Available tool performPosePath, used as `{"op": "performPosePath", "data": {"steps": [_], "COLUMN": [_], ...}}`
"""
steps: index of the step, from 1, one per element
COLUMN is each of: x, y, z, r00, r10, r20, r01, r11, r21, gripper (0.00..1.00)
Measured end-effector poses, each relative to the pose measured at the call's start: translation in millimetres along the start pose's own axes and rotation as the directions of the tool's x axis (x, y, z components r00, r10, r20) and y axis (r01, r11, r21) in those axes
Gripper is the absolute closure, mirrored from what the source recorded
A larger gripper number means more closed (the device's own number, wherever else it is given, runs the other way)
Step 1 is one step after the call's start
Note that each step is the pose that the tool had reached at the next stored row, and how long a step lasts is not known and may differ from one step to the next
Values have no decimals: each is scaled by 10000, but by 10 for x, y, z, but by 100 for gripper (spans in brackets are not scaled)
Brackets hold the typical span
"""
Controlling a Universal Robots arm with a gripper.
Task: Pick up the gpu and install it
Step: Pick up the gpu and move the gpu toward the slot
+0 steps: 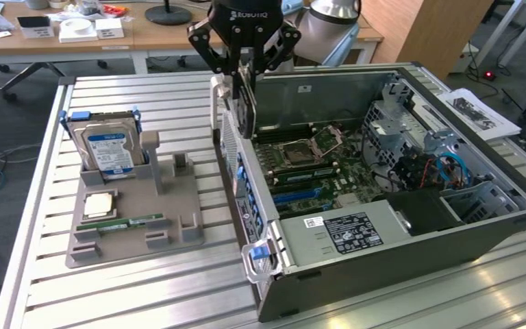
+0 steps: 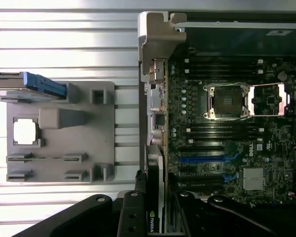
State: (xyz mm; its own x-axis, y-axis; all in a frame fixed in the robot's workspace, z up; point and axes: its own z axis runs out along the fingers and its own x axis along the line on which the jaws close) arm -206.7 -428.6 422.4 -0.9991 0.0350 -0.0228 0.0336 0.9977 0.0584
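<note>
My gripper (image 1: 243, 68) hangs over the rear edge of the open computer case (image 1: 446, 233) and is shut on the gpu (image 1: 244, 110). The card hangs on edge below the fingers, well above the motherboard (image 1: 322, 161). In the wrist view the gpu (image 2: 155, 195) appears edge-on between my gripper's (image 2: 158, 217) black fingers (image 2: 132, 215), and the case's silver corner bracket (image 2: 158, 37) sticks out ahead near the back wall. The card lies along the board's edge, beside the blue expansion slots (image 2: 202, 159).
A grey parts holder (image 1: 176, 226) on the slatted aluminium table (image 1: 135, 301) carries a hard drive (image 1: 107, 147), a processor chip (image 1: 96, 204) and a memory stick (image 1: 121, 223). Inside the case sit the power supply (image 1: 350, 229) and drive cage (image 1: 409, 130). Papers (image 1: 482, 113) lie at the exterior view's right.
</note>
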Motion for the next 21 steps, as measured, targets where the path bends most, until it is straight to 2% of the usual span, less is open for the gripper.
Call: {"op": "performPosePath", "data": {"steps": [21], "x": [-404], "y": [13], "z": [10], "r00": [10000], "r10": [-1], "r20": [0], "r01": [1], "r11": [10000], "r21": [-8], "gripper": [73]}}
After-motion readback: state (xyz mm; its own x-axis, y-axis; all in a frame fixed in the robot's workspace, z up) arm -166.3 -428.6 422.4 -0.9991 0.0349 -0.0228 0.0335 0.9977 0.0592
